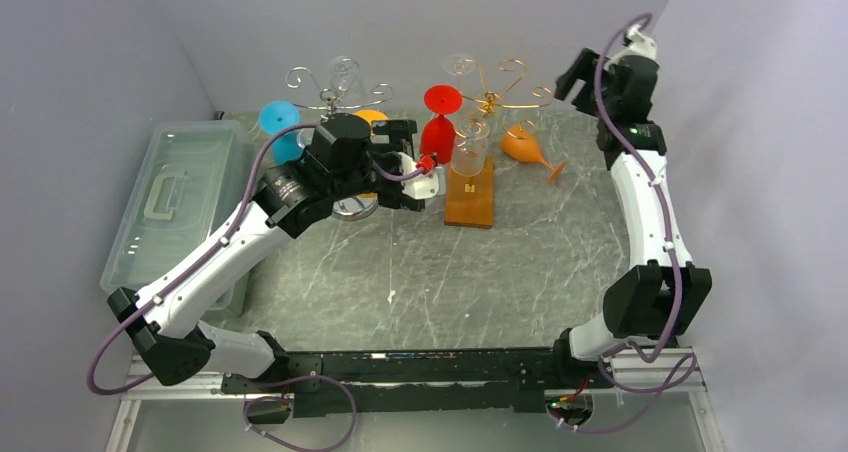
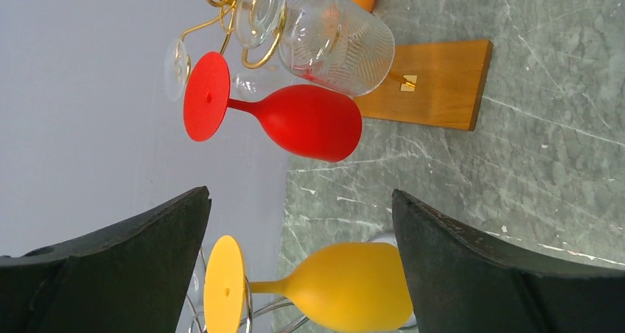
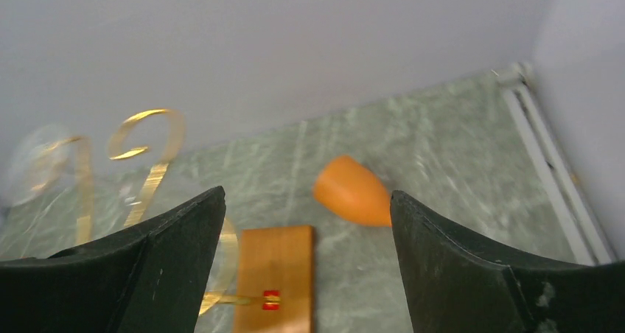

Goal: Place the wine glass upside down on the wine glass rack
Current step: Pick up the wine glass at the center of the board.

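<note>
Tabletop (image 1: 520, 262): glass (image 3: 354, 191) ahead of right end effector (image 3: 306, 197).

Plain pale grey walls (image 1: 420, 12) enclose a grey-green marbled table (image 1: 450, 272) under soft, even light.

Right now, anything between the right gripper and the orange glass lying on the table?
Nothing visible. The right gripper hangs open above the orange glass with a clear line to it. The gold rack and its wooden base stand off to one side.

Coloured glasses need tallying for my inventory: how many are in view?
4: blue and yellow at the silver rack, red at the gold rack, orange lying on the table. The left arm may hide more.
</note>
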Controlling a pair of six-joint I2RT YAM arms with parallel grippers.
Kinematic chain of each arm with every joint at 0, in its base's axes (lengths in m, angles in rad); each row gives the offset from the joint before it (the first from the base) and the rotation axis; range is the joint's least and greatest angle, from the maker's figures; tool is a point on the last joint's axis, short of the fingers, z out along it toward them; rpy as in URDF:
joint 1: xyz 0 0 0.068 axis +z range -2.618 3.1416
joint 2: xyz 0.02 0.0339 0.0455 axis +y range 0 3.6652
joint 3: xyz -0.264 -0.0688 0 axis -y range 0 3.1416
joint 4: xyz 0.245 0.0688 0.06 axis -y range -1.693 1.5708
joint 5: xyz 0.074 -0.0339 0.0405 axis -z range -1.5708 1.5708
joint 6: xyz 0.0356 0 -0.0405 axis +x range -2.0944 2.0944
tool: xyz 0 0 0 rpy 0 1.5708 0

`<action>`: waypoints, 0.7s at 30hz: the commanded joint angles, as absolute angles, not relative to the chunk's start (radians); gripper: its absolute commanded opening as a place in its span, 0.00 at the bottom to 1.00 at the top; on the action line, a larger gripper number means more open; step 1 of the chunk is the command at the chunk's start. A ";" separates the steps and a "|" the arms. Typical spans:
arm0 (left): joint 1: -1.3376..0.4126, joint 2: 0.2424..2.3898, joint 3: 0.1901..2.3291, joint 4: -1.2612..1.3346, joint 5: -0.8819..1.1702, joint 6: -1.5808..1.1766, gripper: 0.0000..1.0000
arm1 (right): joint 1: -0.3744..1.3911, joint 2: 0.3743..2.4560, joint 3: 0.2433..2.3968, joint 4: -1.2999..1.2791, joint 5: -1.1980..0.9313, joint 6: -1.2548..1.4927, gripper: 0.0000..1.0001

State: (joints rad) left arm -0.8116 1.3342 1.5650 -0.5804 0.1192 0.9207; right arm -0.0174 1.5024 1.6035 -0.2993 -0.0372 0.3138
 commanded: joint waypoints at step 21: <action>-0.815 1.268 1.588 -0.595 0.143 0.909 0.99 | -0.192 1.826 1.312 -0.106 0.044 0.555 0.72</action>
State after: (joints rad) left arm -0.8116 1.3041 1.5639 -0.6022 0.1310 0.9188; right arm -0.2020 1.7855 1.2793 -0.1783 0.0261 0.5255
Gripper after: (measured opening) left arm 0.992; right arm 0.738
